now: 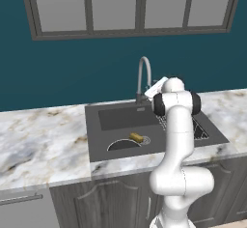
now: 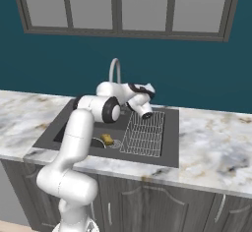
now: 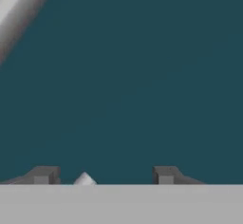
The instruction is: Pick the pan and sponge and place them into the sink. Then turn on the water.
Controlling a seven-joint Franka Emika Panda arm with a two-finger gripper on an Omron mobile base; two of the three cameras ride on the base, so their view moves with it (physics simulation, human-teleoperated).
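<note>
- Left base view: we see a marbled white worktop (image 1: 43, 140) under a teal wall (image 1: 72, 67) and a grey-framed window (image 1: 130, 7), with dark cabinets below. The dark grey sink (image 1: 101, 125) is set into the worktop; a silver gooseneck faucet (image 1: 143, 72) rises at its back edge. Our white arm (image 1: 178, 140) stands in front of the sink's right part and hides much of the wire rack (image 1: 200, 131). The black pan (image 1: 123, 145) lies in the basin near the front wall, and the yellow-brown sponge (image 1: 136, 136) sits just beside it, close to the drain.
- Right base view: the arm bends over the sink (image 2: 170, 137), its hand close to the faucet (image 2: 114, 71). The sponge (image 2: 107, 138) lies left of the rack (image 2: 145, 135); the pan (image 2: 97, 143) is mostly hidden by the arm.
- Hand view: the claw (image 3: 103, 175) faces the teal wall (image 3: 142, 76), its tips apart with nothing clamped between them. A silver bar, seemingly the faucet (image 3: 21, 9), crosses the top left corner.
</note>
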